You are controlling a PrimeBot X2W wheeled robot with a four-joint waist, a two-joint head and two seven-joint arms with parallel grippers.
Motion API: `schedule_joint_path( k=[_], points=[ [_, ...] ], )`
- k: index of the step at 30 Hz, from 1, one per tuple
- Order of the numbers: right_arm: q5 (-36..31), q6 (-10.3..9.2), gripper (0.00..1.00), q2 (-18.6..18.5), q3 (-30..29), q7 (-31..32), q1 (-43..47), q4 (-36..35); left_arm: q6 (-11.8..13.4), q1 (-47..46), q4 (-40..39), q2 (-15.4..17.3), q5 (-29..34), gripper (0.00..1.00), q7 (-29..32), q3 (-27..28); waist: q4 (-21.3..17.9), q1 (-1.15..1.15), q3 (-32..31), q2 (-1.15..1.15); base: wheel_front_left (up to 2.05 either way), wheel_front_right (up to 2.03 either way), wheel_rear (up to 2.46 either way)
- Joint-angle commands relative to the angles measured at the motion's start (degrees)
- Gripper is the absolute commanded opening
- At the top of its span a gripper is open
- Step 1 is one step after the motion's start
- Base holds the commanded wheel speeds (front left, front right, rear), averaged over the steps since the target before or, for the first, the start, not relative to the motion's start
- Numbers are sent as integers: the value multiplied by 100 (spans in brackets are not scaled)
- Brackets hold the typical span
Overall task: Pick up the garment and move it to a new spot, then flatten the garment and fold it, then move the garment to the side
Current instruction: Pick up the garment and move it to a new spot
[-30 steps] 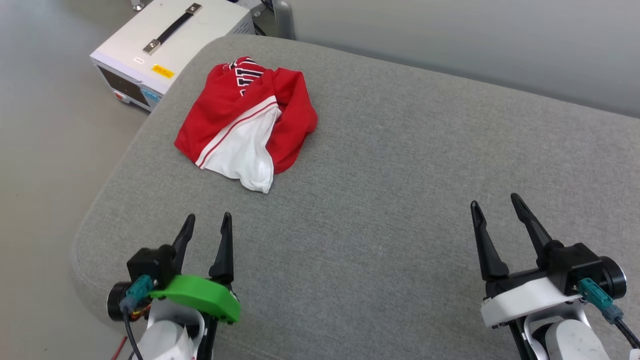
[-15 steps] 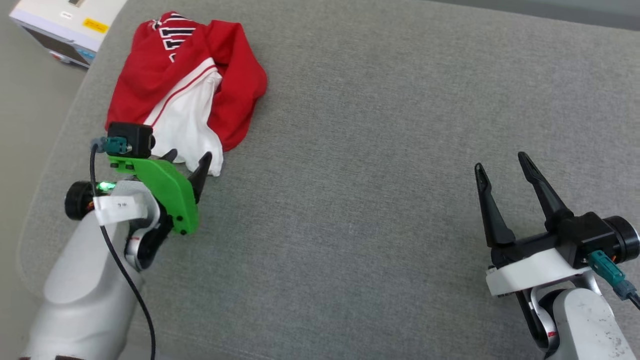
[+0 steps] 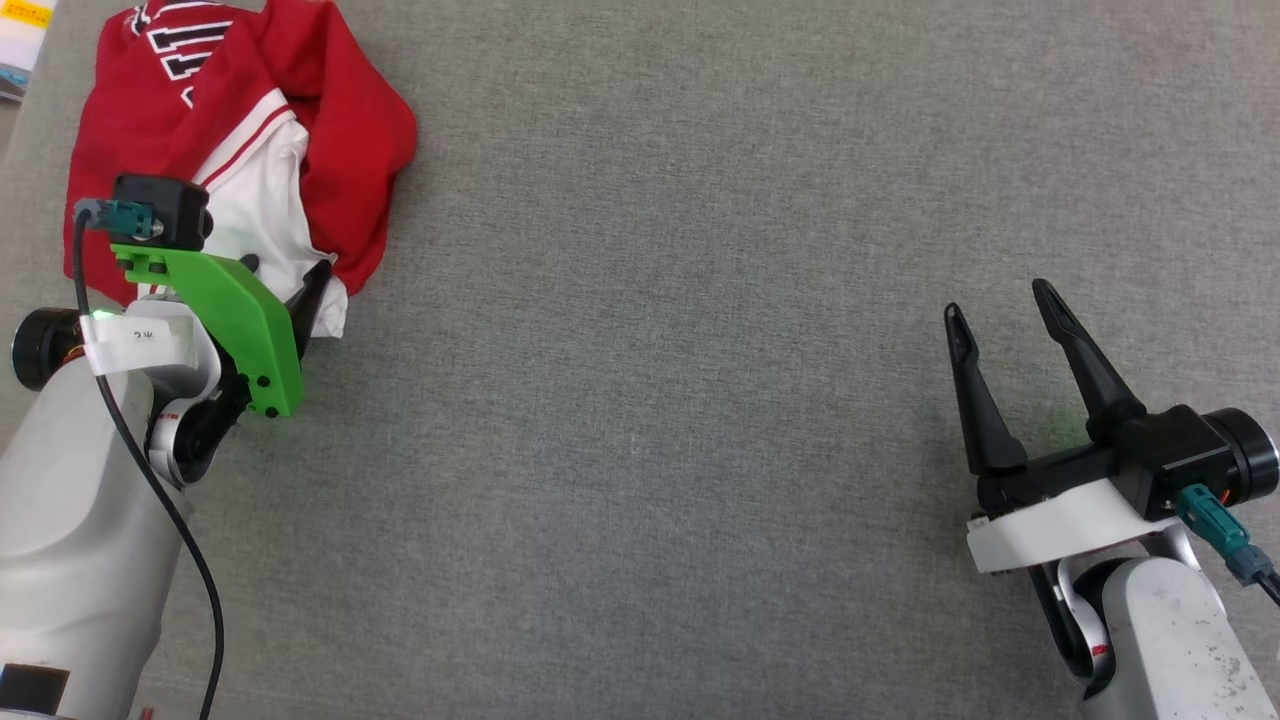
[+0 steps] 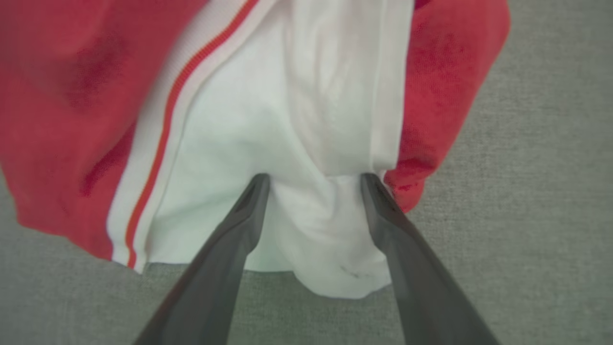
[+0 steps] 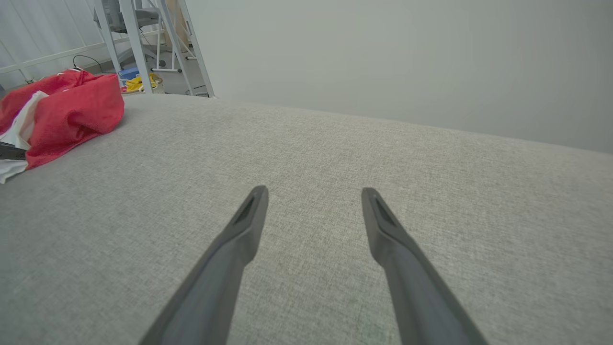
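The garment (image 3: 340,130) lies crumpled at the far left of the grey cushion, red with a white sleeve (image 3: 255,215), striped trim and black lettering on top. My left gripper (image 3: 285,268) is open, its tips pressed onto the sleeve's near end. In the left wrist view the garment (image 4: 62,120) spreads wide, and my left gripper (image 4: 314,178) straddles a bunched fold of white cloth (image 4: 325,215). My right gripper (image 3: 998,300) is open over bare cushion at the right, far from the shirt. The right wrist view has the garment (image 5: 72,105) at its left and the right gripper (image 5: 313,190) with nothing between its fingers.
The grey cushion (image 3: 650,400) spreads under both arms, its left edge close by the shirt. A white box (image 3: 20,40) peeks in at the top left corner. Beyond the cushion stand metal frame legs (image 5: 139,43) and a pale wall (image 5: 383,57).
The head camera has dropped and shifted, so the whole picture moved. My left gripper has reached forward from the cushion's front to the white sleeve. The right gripper has come lower and stayed open.
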Motion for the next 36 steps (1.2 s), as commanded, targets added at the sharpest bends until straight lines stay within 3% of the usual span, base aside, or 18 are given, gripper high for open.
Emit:
schedule_joint_path(
  k=[1,2,3,6,15,19,25,30,36],
  points=[
    [-63,-4,100,-19,11,-54,-108,-23,-16,-103,76,28,-88,100,10,-38,-74,0,96,0,0,0,0],
    [-65,-4,100,-23,12,-54,-113,-20,-16,-98,116,19,-113,100,48,-75,-78,0,103,0,0,0,0],
    [-67,-4,100,-25,14,-54,-118,-14,-16,-80,153,0,-172,0,111,-134,-82,0,102,0,0,0,0],
    [-60,-4,100,-31,7,-54,-107,29,-16,9,172,-12,-365,0,179,-275,-87,0,23,0,0,0,0],
    [-27,-4,100,31,-102,-54,62,162,-16,327,-67,-7,-484,0,-884,-180,-20,0,-624,0,0,0,0],
    [2,-4,100,104,-215,-54,274,220,-8,462,-610,-40,-533,0,-1171,-124,41,0,-1109,0,0,0,0],
    [33,-4,100,191,-294,-54,453,221,100,562,-1448,-109,-510,0,-1050,-246,-3,0,-1540,0,0,0,0],
    [48,-4,100,249,-362,-54,541,196,211,616,-2020,-374,-517,0,-756,-529,-164,0,-1761,0,0,0,0],
    [54,-4,100,292,-426,-54,586,185,279,474,-2164,-971,-404,0,-617,-1026,-488,0,-1845,0,0,0,0]
  ],
)
